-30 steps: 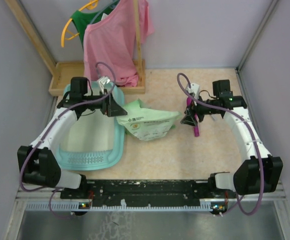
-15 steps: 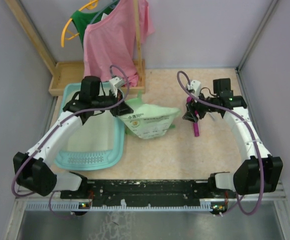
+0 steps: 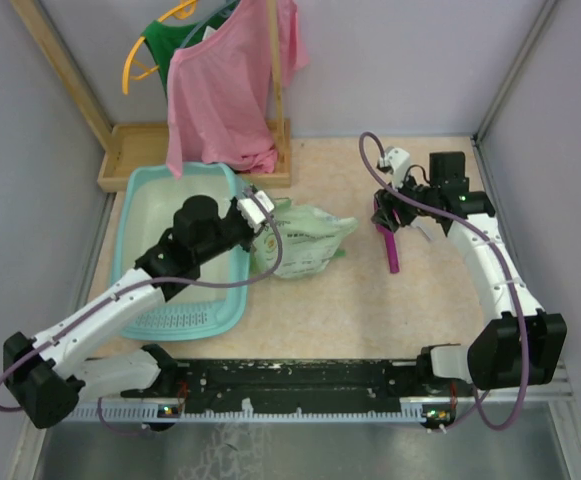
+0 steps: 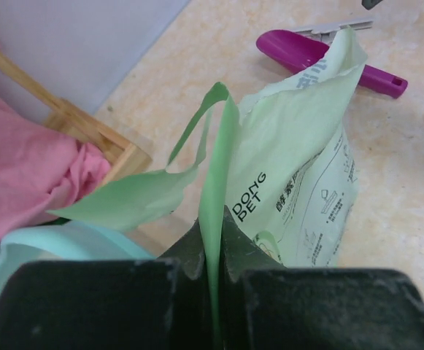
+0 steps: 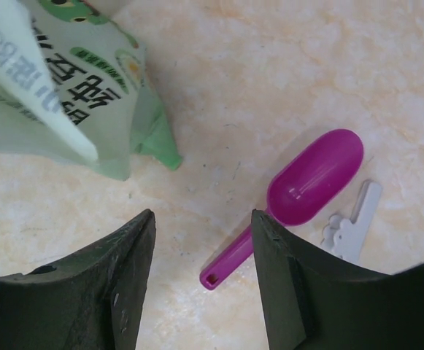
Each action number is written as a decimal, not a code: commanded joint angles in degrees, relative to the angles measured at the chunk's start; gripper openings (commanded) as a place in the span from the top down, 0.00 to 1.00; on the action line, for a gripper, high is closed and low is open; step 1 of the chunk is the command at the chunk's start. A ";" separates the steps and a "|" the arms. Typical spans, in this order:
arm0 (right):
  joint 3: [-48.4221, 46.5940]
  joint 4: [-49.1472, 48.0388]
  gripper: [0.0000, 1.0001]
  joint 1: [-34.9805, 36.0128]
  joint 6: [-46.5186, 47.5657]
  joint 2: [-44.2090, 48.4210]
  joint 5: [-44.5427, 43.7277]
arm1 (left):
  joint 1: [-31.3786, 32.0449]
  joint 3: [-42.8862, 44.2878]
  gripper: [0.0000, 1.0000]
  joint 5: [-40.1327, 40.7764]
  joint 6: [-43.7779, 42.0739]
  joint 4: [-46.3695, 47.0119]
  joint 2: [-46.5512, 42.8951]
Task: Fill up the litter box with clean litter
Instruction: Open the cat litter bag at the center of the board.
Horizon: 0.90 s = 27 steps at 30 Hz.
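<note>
Beige table between lilac walls. At left, litter box, base bare, no litter visible in it. Just beside it, left tool clamped tight on torn top edge of bag. Above scoop, right tool gaping, empty. Pouring entirely left to do, apparently.

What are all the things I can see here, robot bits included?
litter box: one, light teal, table's left, no litter visible inside
bag: one, pale green, table middle
scoop: one, magenta, lying right of bag
white clip: one, beside scoop
wooden tray: one, back left
pink shirt: one, hanging over tray
green top: one, behind shirt
hangers: two, one grey-blue, one yellow, holding green top
left gripper: shut on bag's top edge
right gripper: open, above scoop
</note>
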<state>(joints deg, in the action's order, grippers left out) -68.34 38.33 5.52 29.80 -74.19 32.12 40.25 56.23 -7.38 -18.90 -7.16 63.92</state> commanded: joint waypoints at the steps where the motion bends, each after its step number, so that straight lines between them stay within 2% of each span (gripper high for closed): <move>1: -5.66 4.63 0.43 0.28 5.14 2.35 14.12 | 4.17 -6.56 1.00 8.45 -11.30 23.79 -1.47; 4: -10.05 11.27 0.42 0.30 11.01 0.56 23.38 | 6.09 -11.60 1.00 14.31 -14.03 33.04 -2.31; 6: -13.07 15.67 0.42 0.37 14.49 -0.34 25.47 | 6.71 -13.85 1.00 18.34 -14.98 38.26 -3.54; 9: -17.06 22.69 0.42 0.76 20.19 -1.62 27.89 | 6.73 -15.04 1.00 19.76 -15.44 39.57 -5.11; 12: -18.75 25.95 0.41 3.70 22.06 -3.78 27.54 | 7.24 -15.31 1.00 19.46 -14.02 38.32 -5.70; 16: -15.82 20.80 0.40 9.04 20.39 -4.41 21.51 | 8.95 -15.38 1.00 21.00 -14.24 38.96 -5.76; 19: -14.17 12.77 0.41 9.31 14.72 -5.01 17.72 | 10.39 -14.79 1.00 21.90 -15.53 39.74 -5.53; 23: -16.19 6.74 0.41 9.16 9.32 -7.71 13.22 | 12.28 -14.11 1.00 22.49 -17.30 39.27 -5.79; 27: -20.68 5.83 0.42 9.16 7.41 -10.67 13.40 | 13.92 -14.67 1.00 23.71 -18.02 38.61 -6.77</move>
<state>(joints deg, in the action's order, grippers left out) -83.07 50.30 14.83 41.10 -82.91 46.72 52.45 39.64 14.85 -34.79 21.63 60.73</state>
